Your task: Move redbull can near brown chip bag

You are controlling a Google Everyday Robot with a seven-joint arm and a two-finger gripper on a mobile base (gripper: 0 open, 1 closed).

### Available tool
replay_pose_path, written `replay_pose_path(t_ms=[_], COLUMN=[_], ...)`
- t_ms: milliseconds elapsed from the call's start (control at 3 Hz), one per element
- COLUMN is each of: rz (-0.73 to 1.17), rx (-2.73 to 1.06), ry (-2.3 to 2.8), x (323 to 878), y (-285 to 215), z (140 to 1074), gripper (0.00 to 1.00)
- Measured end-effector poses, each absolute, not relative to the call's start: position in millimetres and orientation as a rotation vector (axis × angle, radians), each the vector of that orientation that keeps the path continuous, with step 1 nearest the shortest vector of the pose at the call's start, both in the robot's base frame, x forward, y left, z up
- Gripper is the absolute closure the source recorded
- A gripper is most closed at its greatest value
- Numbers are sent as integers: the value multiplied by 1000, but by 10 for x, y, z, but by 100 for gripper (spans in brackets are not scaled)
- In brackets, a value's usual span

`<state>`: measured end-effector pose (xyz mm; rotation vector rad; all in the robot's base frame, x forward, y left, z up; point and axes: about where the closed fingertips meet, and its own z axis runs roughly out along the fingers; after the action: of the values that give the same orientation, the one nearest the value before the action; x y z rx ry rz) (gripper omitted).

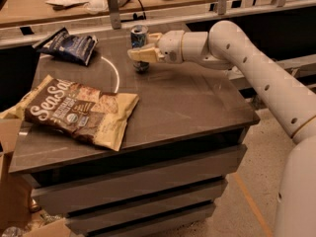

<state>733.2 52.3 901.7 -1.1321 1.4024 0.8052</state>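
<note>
**Gripper (141,46) pinching the redbull can (138,35), well apart from the brown chip bag (79,112)**

The brown chip bag is lying flat on the table (197,107), nearest the camera. Beyond the bag and to its right, the redbull can is standing upright, and the gripper's jaws are pinching it from both sides. Farther back, directly behind the brown chip bag, a dark blue chip bag (66,46) is lying flat
</note>
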Motion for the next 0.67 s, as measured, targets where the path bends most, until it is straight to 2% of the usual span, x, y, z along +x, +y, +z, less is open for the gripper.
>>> replay_pose_path(t_ms=[333, 667], rz=[877, 955], rx=[-1189, -1250], ry=[1362, 1360], x=[7136, 6864], y=[533, 539], z=[9184, 9235], gripper=[100, 100])
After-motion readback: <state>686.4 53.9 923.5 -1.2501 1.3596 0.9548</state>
